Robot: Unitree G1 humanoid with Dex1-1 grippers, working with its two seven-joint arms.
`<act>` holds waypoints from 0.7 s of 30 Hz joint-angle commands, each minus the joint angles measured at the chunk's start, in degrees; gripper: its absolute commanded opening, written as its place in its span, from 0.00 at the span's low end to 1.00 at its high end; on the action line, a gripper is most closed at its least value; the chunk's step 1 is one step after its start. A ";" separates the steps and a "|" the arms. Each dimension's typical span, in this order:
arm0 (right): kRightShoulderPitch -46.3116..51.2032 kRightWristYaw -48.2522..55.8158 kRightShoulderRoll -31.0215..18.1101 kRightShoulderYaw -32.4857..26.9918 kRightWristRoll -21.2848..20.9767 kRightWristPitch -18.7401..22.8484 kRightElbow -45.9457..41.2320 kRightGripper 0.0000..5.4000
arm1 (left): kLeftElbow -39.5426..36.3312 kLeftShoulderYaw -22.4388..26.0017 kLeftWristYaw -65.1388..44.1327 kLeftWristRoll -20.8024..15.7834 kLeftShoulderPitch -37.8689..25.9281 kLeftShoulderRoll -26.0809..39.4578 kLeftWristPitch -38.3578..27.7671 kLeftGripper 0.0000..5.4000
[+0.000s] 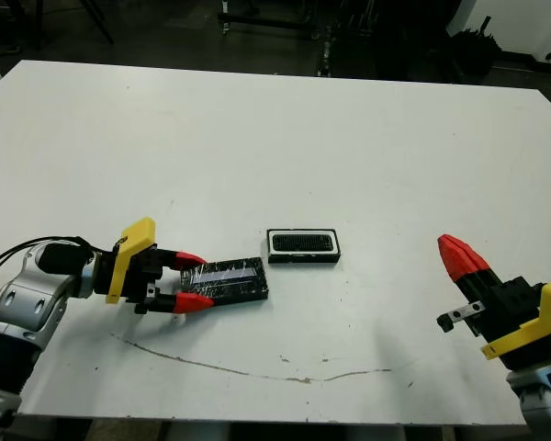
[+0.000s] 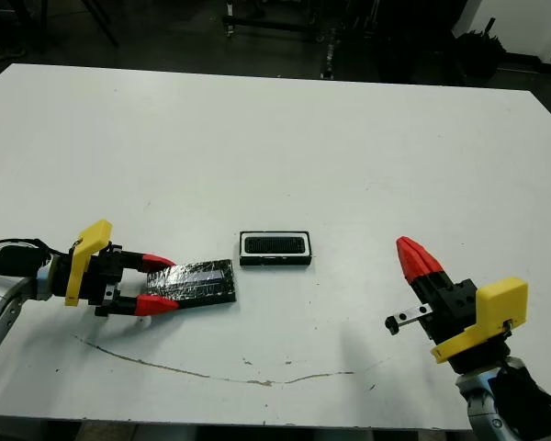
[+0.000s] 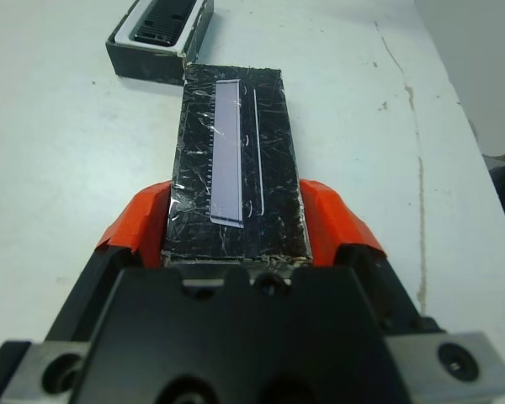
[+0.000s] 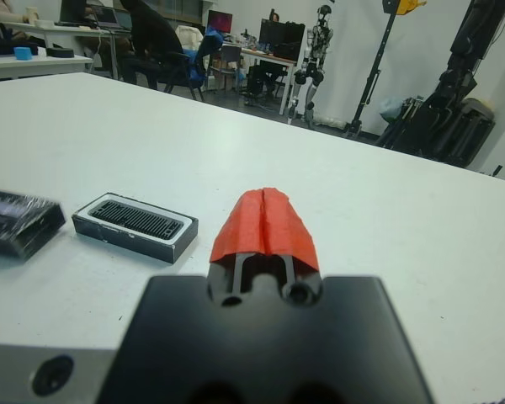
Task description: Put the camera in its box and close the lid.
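Note:
The box [image 1: 303, 259], a shallow black tray with a white lining, lies near the table's middle. The camera [image 1: 303, 243], a flat black ribbed slab, rests inside its hollow. Just left of the box the glossy black lid [image 1: 228, 278] lies flat on the table with its pale stripe facing up. My left gripper [image 1: 193, 280] is shut on the lid's near end, a red finger [image 3: 143, 225] pressed to each long side. At the front right my right gripper [image 1: 452, 248] is shut and holds nothing, well clear of the box [image 4: 122, 236].
A thin dark line [image 1: 257, 372] runs across the white table [image 1: 275, 138] near its front edge. Beyond the far edge are dark stands and floor. The right wrist view shows a seated person [image 4: 151, 38] and equipment far behind the table.

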 commanded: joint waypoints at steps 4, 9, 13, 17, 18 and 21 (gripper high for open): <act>0.15 -0.21 -0.54 -0.24 0.07 0.61 0.53 0.00 | -0.42 5.22 4.20 -4.83 1.23 -3.17 1.42 0.59; 0.15 -0.09 -0.30 0.16 0.38 0.70 0.72 0.00 | 1.45 6.43 5.51 -6.90 -3.23 -4.57 5.02 0.59; 0.26 -0.08 -0.18 0.53 0.33 0.48 0.66 0.00 | 5.24 4.88 5.87 -4.31 -8.26 -5.53 4.07 0.59; 0.40 0.15 0.01 0.68 0.15 -0.54 0.81 0.00 | 11.49 2.48 4.13 -1.03 -12.97 -6.87 0.47 0.59; 0.50 0.14 0.01 0.57 0.33 -0.43 0.74 0.00 | 13.06 1.81 3.88 -0.25 -14.00 -7.32 0.14 0.59; 0.76 -0.08 0.14 0.50 0.67 -0.01 0.46 0.00 | 18.52 0.61 2.60 1.32 -16.52 -9.02 -1.78 0.59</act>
